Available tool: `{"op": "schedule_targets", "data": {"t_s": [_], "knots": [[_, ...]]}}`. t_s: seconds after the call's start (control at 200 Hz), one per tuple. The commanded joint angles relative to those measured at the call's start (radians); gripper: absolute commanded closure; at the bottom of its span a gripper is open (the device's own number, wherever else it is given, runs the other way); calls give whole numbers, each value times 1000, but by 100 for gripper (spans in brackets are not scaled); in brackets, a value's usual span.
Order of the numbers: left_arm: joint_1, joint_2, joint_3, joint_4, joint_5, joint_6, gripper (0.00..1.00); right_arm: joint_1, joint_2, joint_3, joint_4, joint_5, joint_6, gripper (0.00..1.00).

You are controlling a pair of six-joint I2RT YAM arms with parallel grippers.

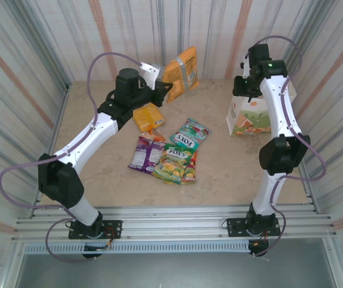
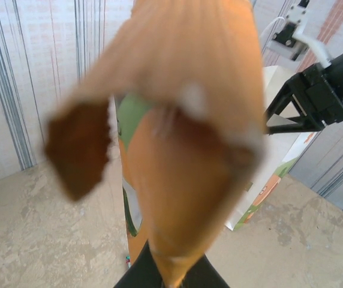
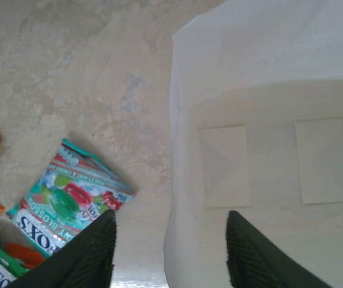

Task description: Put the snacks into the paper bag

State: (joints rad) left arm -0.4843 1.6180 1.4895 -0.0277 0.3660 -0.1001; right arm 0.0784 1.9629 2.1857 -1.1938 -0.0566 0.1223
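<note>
the left gripper [image 1: 170,90] is clamped tight on a gold-orange shiny twin pack [image 1: 181,71], pinching it by one end. the rest of the pack sticks out past the jaws, raised clear of the marbled beige tabletop [image 1: 225,174]. in the left wrist view the pack [image 2: 183,150] fans out wide and blurred just ahead of the fingers. beyond it, further out from those jaws, stands the white paper carrier bag with green-orange floral print [image 1: 252,120].

the right gripper [image 3: 170,219] has its jaws fairly wide. the bag's side wall [image 3: 186,180] runs between the two fingers, and neither visibly presses it. the bag's bare white floor lies ahead of the jaws. to their left a teal "fox's" packet [image 3: 63,204] lies flat on the table, with more packets at its far side.

the risks, as i judge them: the bag looks light and is not pinned, so the floppy, broad pack could catch the rim and push the bag over or fold its mouth shut. held by one end, the pack may swing and land outside. the right gripper is also at the bag's top, so a hurried approach could knock the two grippers together.
</note>
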Motion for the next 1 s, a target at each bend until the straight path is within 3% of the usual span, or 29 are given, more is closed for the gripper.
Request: {"op": "schedule_targets", "data": {"t_s": [0.0, 0.331, 0.546, 0.992], "knots": [[15, -47, -12, 8, 16, 5, 100, 3, 20, 38, -43, -51, 5, 58], [20, -62, -15, -18, 11, 5, 100, 16, 26, 92, -146, 0, 57, 100], [20, -92, -39, -41, 8, 12, 100, 74, -31, 56, -245, 100, 116, 100], [21, -193, -135, -47, -2, -12, 100, 209, -253, -232, -192, 157, 323, 100]]}}
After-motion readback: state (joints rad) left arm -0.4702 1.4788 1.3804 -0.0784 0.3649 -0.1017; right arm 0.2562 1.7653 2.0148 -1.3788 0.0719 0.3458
